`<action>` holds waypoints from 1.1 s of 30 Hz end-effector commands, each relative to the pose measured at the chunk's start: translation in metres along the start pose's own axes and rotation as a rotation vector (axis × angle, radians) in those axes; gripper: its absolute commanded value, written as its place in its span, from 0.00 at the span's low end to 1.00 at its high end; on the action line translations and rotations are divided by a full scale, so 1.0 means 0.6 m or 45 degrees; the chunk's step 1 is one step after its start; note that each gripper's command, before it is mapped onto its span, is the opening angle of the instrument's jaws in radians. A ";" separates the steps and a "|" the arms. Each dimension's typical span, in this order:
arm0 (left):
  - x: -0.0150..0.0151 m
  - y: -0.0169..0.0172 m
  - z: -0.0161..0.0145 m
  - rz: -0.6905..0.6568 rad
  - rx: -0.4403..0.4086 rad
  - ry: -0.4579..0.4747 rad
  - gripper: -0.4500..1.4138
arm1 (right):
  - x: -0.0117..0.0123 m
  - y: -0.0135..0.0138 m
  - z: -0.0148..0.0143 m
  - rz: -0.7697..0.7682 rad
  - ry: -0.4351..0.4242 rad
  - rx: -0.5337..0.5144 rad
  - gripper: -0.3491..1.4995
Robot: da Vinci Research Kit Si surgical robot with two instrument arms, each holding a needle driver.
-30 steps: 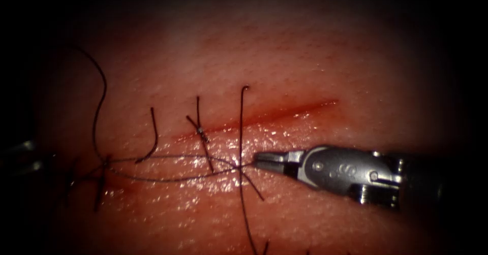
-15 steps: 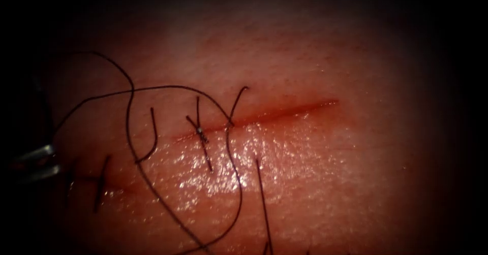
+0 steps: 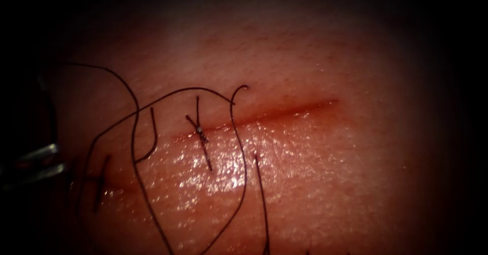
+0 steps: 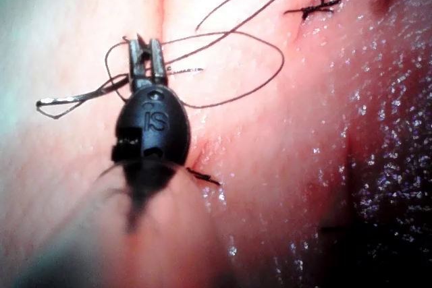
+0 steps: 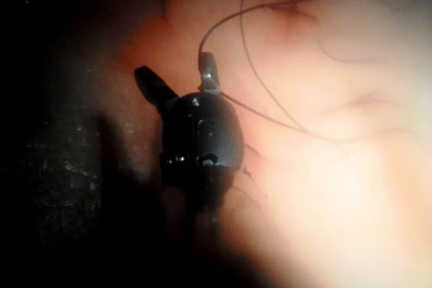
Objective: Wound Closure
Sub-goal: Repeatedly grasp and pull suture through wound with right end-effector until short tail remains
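Looks like you're between stitches. Your left tool (image 4: 148,48) has its fingers clamped on the curved steel needle (image 4: 74,98), roughly mid-curve as far as I can tell. The needle is clear of the pink pork tissue (image 3: 330,173), off the left end of the red cut (image 3: 284,110). Your right tool (image 5: 177,73) has its fingers spread, holding nothing. The loose black thread (image 3: 239,148) loops across the cut, so I reckon any next bite needs that slack kept clear.

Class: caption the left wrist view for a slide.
Left gripper shut on the needle, thread looping over the tissue.
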 end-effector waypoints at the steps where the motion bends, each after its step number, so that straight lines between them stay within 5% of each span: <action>1: -0.0006 -0.0005 0.0009 -0.001 -0.003 0.004 0.00 | -0.0004 0.0040 0.0000 -0.034 0.045 -0.036 0.92; 3: -0.0019 -0.0024 -0.0004 0.002 -0.019 0.008 0.00 | -0.0003 0.0086 -0.0027 -0.071 0.158 -0.128 0.98; 7: -0.0044 -0.0063 -0.0031 0.010 0.013 -0.031 0.00 | -0.0007 0.0118 -0.0054 -0.080 0.183 -0.156 0.98; 11: -0.0069 -0.0100 -0.0059 0.020 0.072 -0.062 0.00 | -0.0022 0.0134 -0.0074 -0.103 0.181 -0.160 0.95; 12: -0.0086 -0.0126 -0.0079 0.056 0.155 -0.127 0.00 | -0.0033 0.0139 -0.0082 -0.104 0.184 -0.169 0.95; 23: -0.0128 -0.0168 -0.0101 0.086 0.218 -0.196 0.00 | -0.0047 0.0146 -0.0109 -0.104 0.203 -0.170 0.94; 33: -0.0136 -0.0167 -0.0091 0.087 0.226 -0.202 0.00 | -0.0111 0.0224 -0.0142 -0.210 0.005 -0.353 0.98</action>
